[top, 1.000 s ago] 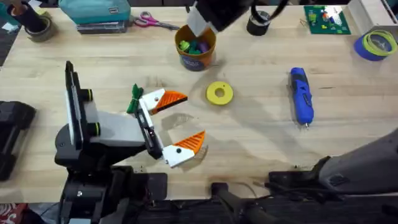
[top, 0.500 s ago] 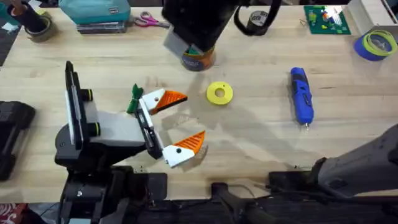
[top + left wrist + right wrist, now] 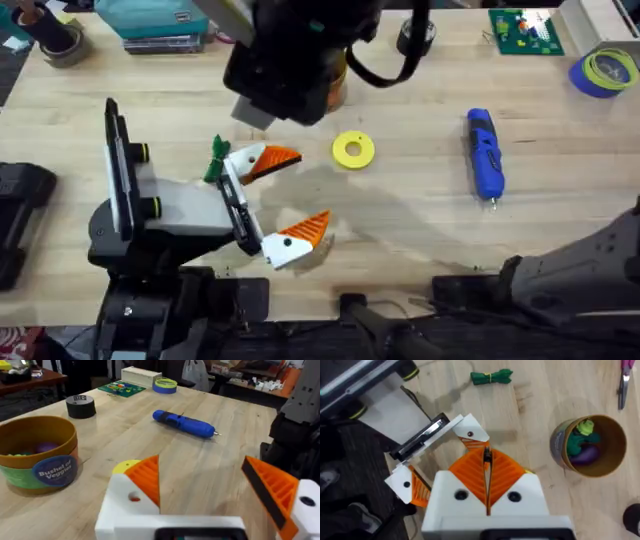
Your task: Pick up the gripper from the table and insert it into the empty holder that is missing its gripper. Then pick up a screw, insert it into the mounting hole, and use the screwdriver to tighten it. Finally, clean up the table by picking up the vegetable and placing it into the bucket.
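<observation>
Vegetable point(image 3: 491, 377) lies on the table point(image 3: 420, 230) beside the left gripper point(image 3: 272, 203), whose jaws are spread wide and empty. Right gripper point(image 3: 487, 477), pads pressed together, has moved from over the bucket point(image 3: 590, 445) toward it.

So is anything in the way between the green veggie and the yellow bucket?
Nothing visible is. The table between the vegetable and the bucket is bare wood. The left tool sits close beside the vegetable, off that path.
</observation>
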{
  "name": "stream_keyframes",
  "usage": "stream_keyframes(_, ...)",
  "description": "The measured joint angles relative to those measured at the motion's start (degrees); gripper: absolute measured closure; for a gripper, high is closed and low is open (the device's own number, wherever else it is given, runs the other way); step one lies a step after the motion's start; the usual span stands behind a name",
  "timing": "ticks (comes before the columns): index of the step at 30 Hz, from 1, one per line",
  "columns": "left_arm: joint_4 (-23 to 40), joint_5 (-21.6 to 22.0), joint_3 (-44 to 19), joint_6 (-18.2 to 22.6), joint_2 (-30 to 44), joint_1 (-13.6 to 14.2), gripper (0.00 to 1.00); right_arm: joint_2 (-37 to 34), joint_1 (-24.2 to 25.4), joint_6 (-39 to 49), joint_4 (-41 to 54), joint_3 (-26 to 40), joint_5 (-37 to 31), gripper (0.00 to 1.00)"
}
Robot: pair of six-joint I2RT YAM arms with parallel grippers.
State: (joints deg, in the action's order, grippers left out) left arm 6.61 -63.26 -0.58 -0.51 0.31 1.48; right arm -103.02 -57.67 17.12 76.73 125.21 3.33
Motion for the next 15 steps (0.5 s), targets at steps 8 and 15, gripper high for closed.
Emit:
stream_keyframes(8, 0.0, 0.0, 0.0, 0.0, 0.0, 0.0, 0.015, 0.0, -0.2, 1.0, 0.0, 0.0, 0.5, 0.996)
stream_keyframes(15, 0.0, 0.0, 0.0, 0.0, 0.0, 0.0, 0.015, 0.0, -0.2, 1.0, 0.0, 0.0, 0.6, 0.996)
